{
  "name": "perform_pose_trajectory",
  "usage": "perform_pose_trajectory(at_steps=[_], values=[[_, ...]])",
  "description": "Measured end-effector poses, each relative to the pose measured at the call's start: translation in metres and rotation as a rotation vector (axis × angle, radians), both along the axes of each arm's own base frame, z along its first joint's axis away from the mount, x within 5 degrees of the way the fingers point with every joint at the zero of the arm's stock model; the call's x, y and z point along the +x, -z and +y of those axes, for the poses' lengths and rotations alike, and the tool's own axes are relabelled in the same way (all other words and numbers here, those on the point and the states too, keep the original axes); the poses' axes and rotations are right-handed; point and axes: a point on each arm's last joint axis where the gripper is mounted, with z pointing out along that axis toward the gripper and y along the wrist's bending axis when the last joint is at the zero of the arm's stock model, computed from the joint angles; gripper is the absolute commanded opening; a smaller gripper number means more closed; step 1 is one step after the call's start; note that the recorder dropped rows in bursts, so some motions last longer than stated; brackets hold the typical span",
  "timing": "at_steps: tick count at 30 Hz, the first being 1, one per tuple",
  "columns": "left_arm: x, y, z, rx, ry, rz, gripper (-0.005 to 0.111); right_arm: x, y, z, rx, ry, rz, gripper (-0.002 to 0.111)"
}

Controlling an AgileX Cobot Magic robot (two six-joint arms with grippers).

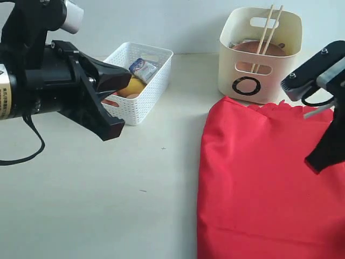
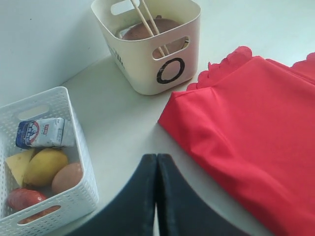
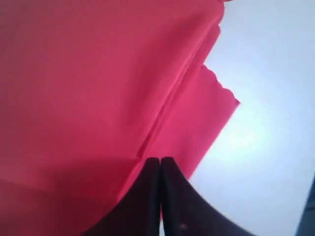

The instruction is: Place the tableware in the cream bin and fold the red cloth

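The red cloth [image 1: 259, 183] fills the lower right of the exterior view. It is plain bright red and lies flat on the pale counter [image 1: 135, 205] in more than one layer, with a smooth straight left edge. Its scalloped edge runs along the top, just in front of the cream bin [image 1: 259, 59]. In the right wrist view an under layer with a scalloped corner sticks out past the top layer.

The bin stands at upper right, smooth, with oval handle cutouts and a black ring on its front. A pair of wooden chopsticks [image 1: 268, 32] leans up out of it, over a brown clay plate [image 1: 259, 48].

The white perforated basket [image 1: 151, 86] sits at upper centre-left.

The left tool [image 2: 156, 157] is clenched and empty above the bare counter. The right tool [image 3: 160, 160] is clenched too, over the cloth's edge. It does not pinch the fabric.
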Motion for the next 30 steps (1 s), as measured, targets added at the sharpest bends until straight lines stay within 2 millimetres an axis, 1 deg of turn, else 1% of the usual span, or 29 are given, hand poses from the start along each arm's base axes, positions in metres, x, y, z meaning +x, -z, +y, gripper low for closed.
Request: perform_pose_trajectory(at_steps=[1, 2, 3, 4, 5, 6, 9, 10, 12, 14, 16, 18, 21, 24, 28, 30], values=[[0.0, 0.001, 0.0, 0.003, 0.001, 0.0, 0.002, 0.006, 0.006, 0.0, 0.03, 0.013, 0.001, 0.0], [-0.001, 0.002, 0.0, 0.007, 0.003, 0.003, 0.002, 0.017, 0.019, 0.003, 0.096, 0.032, 0.0, 0.0], [-0.001, 0.002, 0.0, 0.006, 0.003, 0.003, 0.002, 0.023, 0.026, 0.006, 0.129, 0.033, -0.001, 0.0], [-0.001, 0.003, 0.001, 0.008, 0.003, 0.004, 0.002, 0.034, 0.041, 0.012, 0.165, 0.025, 0.001, 0.0], [-0.001, 0.003, 0.001, 0.008, 0.003, 0.004, 0.002, 0.04, 0.049, 0.015, 0.187, 0.013, -0.006, 0.0], [-0.001, 0.003, 0.001, 0.008, 0.003, 0.004, 0.002, 0.048, 0.062, 0.021, 0.212, -0.007, -0.01, 0.0], [-0.001, 0.003, 0.001, 0.008, 0.001, 0.004, 0.002, 0.063, 0.095, 0.031, 0.251, -0.032, 0.002, 0.0], [0.0, 0.003, 0.001, 0.01, -0.006, 0.0, 0.002, 0.067, 0.112, 0.033, 0.252, -0.034, 0.029, 0.0], [0.0, 0.002, 0.002, 0.011, -0.012, -0.002, 0.002, 0.07, 0.136, 0.036, 0.241, -0.035, 0.081, 0.0], [0.001, 0.002, 0.002, 0.012, -0.017, -0.005, 0.002, 0.073, 0.144, 0.036, 0.217, -0.046, 0.1, 0.0], [0.001, 0.002, 0.002, 0.01, -0.019, -0.008, 0.002, 0.076, 0.145, 0.032, 0.179, -0.034, 0.107, 0.0], [0.001, 0.002, 0.002, 0.011, -0.021, -0.008, 0.002, 0.079, 0.146, 0.021, 0.14, -0.002, 0.116, 0.0], [0.001, 0.002, 0.003, 0.011, -0.023, -0.009, 0.002, 0.079, 0.147, -0.001, 0.066, 0.061, 0.161, 0.0], [0.001, 0.002, 0.003, 0.011, -0.023, -0.009, 0.002, 0.078, 0.148, -0.029, -0.003, 0.152, 0.2, 0.0], [0.001, 0.002, 0.003, 0.013, -0.029, -0.012, 0.002, 0.078, 0.15, -0.068, -0.057, 0.295, 0.181, 0.0], [0.003, 0.001, 0.004, 0.018, -0.047, -0.022, 0.002, 0.078, 0.15, -0.08, -0.055, 0.341, 0.168, 0.0]])
